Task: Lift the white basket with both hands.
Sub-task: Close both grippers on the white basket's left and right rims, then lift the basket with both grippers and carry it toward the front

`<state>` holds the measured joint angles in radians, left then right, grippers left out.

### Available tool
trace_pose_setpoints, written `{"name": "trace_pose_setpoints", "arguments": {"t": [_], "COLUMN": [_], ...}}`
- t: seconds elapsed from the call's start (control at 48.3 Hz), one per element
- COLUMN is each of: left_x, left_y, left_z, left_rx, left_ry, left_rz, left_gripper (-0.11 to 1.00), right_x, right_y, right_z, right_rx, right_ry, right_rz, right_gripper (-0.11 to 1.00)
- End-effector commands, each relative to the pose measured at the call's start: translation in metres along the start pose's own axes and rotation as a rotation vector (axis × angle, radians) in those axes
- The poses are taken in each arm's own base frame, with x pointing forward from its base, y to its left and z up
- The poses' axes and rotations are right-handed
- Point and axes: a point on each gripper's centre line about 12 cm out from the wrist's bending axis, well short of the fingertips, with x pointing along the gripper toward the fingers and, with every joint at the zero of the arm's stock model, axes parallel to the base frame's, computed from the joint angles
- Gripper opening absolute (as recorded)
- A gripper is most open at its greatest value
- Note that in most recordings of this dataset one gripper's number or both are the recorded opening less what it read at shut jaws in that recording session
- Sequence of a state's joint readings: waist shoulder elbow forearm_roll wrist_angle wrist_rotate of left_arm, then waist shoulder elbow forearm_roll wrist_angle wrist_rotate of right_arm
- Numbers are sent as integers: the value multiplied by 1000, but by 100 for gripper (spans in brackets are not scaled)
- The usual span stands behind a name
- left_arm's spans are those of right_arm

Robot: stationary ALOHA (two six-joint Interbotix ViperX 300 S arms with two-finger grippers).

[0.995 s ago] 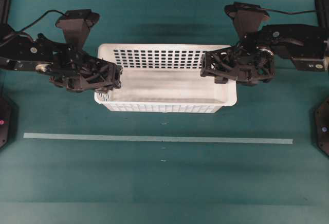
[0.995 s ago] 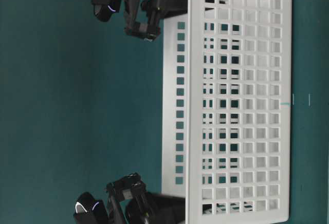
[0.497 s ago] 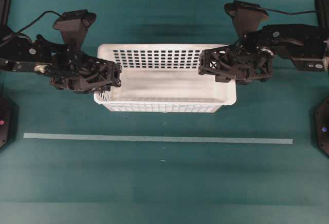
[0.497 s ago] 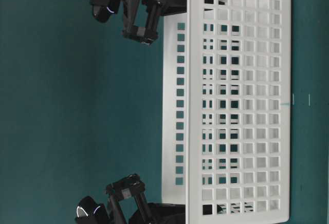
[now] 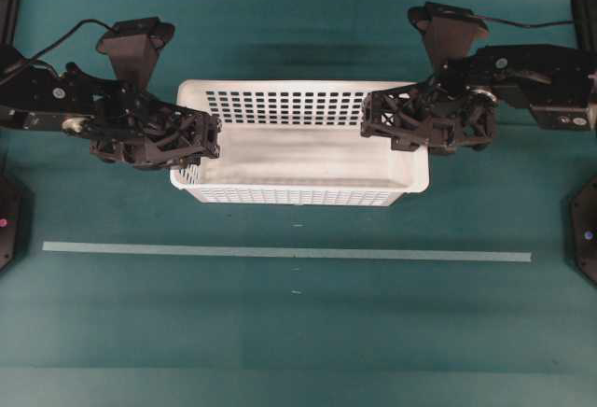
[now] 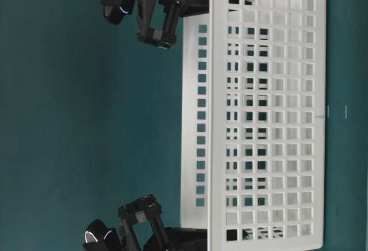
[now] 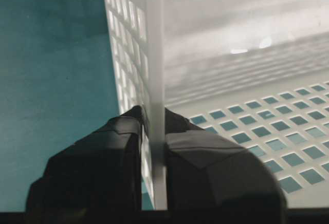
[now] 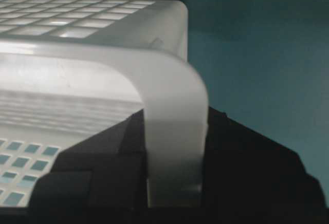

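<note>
The white basket [image 5: 298, 150] lies level in the middle of the teal table, its long sides running left to right. My left gripper [image 5: 213, 136] is shut on its left end wall, one finger inside and one outside. In the left wrist view the black fingers [image 7: 103, 157] pinch the slotted wall [image 7: 154, 54]. My right gripper [image 5: 371, 119] is shut on the right end rim. In the right wrist view the rounded rim [image 8: 172, 111] runs between the fingers [image 8: 97, 172]. The table-level view shows the basket's slotted side [image 6: 267, 113] with a gripper at each end.
A pale tape line [image 5: 280, 252] crosses the table in front of the basket. Black arm bases stand at the left edge [image 5: 7, 216] and the right edge [image 5: 586, 230]. Bare teal table lies in front of the tape.
Both grippers shifted slightly on the basket's ends during the first half second, and the basket edged a little with them. Since then nothing has visibly moved.
</note>
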<state>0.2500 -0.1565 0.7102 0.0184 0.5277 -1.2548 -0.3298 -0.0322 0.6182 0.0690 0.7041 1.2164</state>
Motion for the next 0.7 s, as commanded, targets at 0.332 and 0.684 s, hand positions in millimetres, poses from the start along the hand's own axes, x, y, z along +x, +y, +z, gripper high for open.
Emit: {"name": "trace_pose_setpoints", "arguments": {"t": [0.332, 0.684], "left_x": [-21, -24], "left_y": [-9, -14], "left_z": [4, 4], "left_rx": [2, 4], "left_ry": [-18, -19], "left_rz": [-44, -57], "left_gripper": [3, 3], "right_x": [-11, -17], "right_y": [3, 3], "right_z": [-1, -7], "right_rx": [-11, -31], "right_ry": [-2, 8], "right_rz": [15, 5], "right_gripper": [16, 16]}}
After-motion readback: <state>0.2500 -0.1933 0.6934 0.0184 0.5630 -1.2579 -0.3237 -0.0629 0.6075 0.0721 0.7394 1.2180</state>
